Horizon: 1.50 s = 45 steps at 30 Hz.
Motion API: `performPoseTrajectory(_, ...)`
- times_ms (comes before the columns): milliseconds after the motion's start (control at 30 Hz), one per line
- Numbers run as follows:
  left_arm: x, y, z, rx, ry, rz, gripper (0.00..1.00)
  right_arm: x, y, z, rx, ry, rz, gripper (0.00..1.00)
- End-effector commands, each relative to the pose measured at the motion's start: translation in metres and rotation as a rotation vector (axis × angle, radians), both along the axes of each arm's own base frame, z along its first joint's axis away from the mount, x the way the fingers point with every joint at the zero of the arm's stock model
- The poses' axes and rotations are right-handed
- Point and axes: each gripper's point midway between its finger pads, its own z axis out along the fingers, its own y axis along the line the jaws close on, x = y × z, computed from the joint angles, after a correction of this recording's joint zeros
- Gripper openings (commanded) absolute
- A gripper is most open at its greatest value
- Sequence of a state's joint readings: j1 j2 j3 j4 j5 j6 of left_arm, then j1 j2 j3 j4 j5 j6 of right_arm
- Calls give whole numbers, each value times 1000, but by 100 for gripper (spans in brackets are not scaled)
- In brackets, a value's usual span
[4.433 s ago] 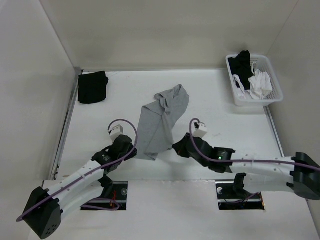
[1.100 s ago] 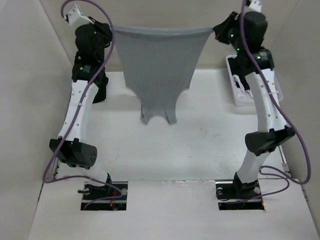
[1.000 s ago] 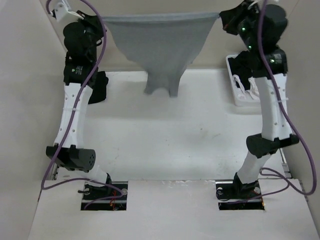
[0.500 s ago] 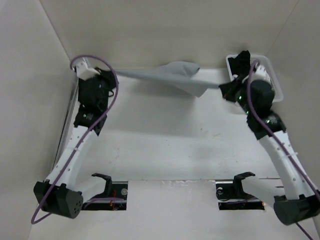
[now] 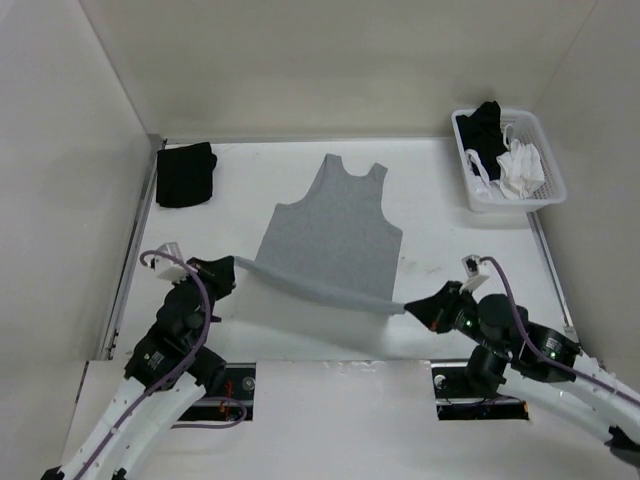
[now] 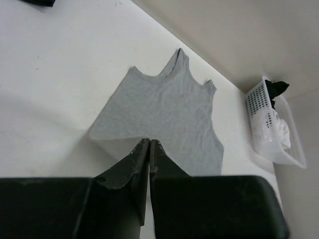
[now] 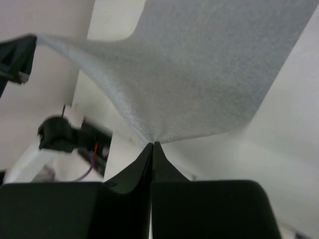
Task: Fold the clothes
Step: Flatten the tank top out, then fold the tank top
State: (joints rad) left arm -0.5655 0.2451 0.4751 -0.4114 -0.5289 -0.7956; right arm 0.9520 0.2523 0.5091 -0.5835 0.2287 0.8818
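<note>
Left gripper (image 5: pixel 226 268): jaws pressed together, pinching one hem corner of the tank top (image 5: pixel 335 225).
Right gripper (image 5: pixel 414 308): likewise, on the opposite hem corner.
Table (image 5: pixel 460 250): carries the tank top, flat at centre, straps far, hem raised.
Risk: unequal pull likely skews the fabric; thin knit may slip free.

left arm (image 5: pixel 165 350) crouched low at near edge | left gripper (image 5: pixel 230 264) pinched tight on tank top (image 5: pixel 335 225) | right arm (image 5: pixel 520 345) low | right gripper (image 5: pixel 412 307) pinching it too
</note>
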Motion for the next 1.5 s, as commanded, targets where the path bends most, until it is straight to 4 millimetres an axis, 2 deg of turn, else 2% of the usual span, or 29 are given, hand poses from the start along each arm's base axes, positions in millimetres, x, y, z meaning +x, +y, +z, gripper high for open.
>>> performPoseTrajectory(0,-23,10,-18,-55,93,27,0,-23,-9,-30,-22,163,-55,0)
performPoseTrajectory(67,-28,12,-21,-71,93,28,0,-34,-3,-32,-34,176,-33,0)
performPoseTrajectory(133,-24,12,-24,-57,95,41,1,-33,3,-28,-74,137,-43,0)
performPoseTrajectory(200,-10,5,-24,-35,93,49,1,-19,5,-23,-137,85,-100,1)
performPoseTrajectory(300,24,-13,-4,-2,36,47,1,20,4,-11,-221,20,-210,1)
performPoseTrajectory(400,71,-28,26,32,-30,74,2,67,14,7,-228,-77,-236,0)
performPoseTrajectory(467,112,-35,41,37,-60,96,2,110,14,16,-199,-114,-258,0)
performPoseTrajectory(600,210,-39,48,43,-49,152,2,197,-17,39,-119,-144,-370,0)
performPoseTrajectory(667,254,-51,52,45,-45,136,2,234,-30,47,-92,-151,-408,0)
performPoseTrajectory(700,269,-57,54,46,-44,128,2,252,-37,51,-85,-154,-428,0)
performPoseTrajectory(733,295,-65,59,49,-48,108,2,270,-42,53,-80,-152,-441,0)
performPoseTrajectory(767,309,-70,60,57,-45,93,2,289,-47,51,-82,-139,-449,0)
performPoseTrajectory(833,347,-79,53,82,-12,69,4,326,-56,43,-89,-105,-461,0)
performPoseTrajectory(933,392,-85,21,104,62,55,9,377,-64,12,-110,-28,-470,3)
performPoseTrajectory(967,402,-84,8,106,87,54,14,391,-65,2,-116,-3,-473,5)
performPoseTrajectory(1000,411,-83,-4,109,107,52,21,403,-66,-9,-125,20,-476,11)
performPoseTrajectory(1067,419,-81,-24,115,145,37,34,421,-67,-23,-139,52,-485,29)
performPoseTrajectory(1133,412,-72,-34,110,176,38,39,425,-63,-26,-145,71,-481,40)
performPoseTrajectory(1200,386,-61,-41,80,205,54,39,420,-69,-21,-159,61,-508,45)
performPoseTrajectory(1267,345,-47,-49,46,217,82,38,401,-61,-18,-171,53,-502,46)
performPoseTrajectory(1300,322,-40,-58,19,220,100,37,388,-56,-19,-176,51,-492,44)
performPoseTrajectory(1333,299,-34,-69,0,227,116,36,372,-49,-19,-178,40,-477,37)
performPoseTrajectory(1433,239,-17,-104,-50,260,155,32,322,-24,-36,-161,29,-418,8)
performPoseTrajectory(1467,225,-12,-114,-57,276,158,31,303,-16,-43,-149,32,-403,3)
